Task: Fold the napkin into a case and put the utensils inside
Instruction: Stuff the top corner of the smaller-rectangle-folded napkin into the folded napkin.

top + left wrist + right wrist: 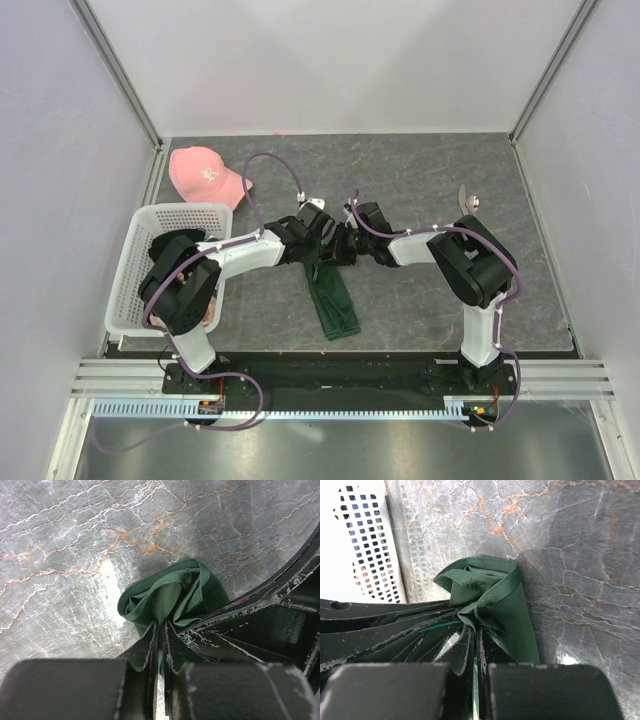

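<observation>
Top view, napkin position: The napkin [333, 300] is lying on the table [440, 170] as a narrow dark green strip. It runs from the middle toward the near edge, and both arms are meeting over its far end.
Top view, grippers: The left gripper [335, 248] and the right gripper [355, 248] are working nose to nose at that far end. Their jaw gaps are too small to judge here.
Top view, utensils: Two shiny utensils are lying beyond the right arm, well apart from the napkin.
Top view, other items: A pink cap [205, 172] and a white basket [150, 285] are sitting to the left, away from the work.
Left wrist, grip: The jaws are standing almost closed, pinching a thin fold of the green cloth that runs into the slit between them.
Left wrist, cloth behaviour: The free end is bunching in loose rolls just ahead of the fingertips.
Right wrist, grip: The jaws are closed on a gathered pleat of the same cloth, beside the other gripper's fingers.
Right wrist, handling (judged): The cloth is behaving as light, soft and limp, so it will sag and unroll rather than hold a crease.
Right wrist, hold point (judged): Pinch the hemmed edge or a corner through all layers. A loose mid-fold pinch is likely to slip.
</observation>
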`<state>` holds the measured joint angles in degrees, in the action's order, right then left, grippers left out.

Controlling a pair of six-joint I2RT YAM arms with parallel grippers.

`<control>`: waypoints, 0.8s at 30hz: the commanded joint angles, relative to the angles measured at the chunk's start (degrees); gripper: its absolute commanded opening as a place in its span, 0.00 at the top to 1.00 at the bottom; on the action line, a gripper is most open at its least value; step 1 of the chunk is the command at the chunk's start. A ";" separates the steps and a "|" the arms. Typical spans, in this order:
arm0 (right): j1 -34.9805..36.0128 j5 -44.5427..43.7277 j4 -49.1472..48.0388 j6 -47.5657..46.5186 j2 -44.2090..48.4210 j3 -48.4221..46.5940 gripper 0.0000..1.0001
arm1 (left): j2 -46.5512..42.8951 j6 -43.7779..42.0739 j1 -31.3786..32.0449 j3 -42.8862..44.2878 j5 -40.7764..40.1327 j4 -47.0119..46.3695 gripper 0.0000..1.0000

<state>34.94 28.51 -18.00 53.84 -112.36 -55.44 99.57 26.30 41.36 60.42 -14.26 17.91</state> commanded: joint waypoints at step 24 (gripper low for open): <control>1.89 -0.30 -2.92 0.03 -5.86 -4.85 1.00 | -2.36 4.19 -2.25 3.39 3.01 4.85 0.87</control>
<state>36.42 28.88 -19.66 54.30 -117.08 -59.20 98.67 29.15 39.22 62.48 -10.59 22.83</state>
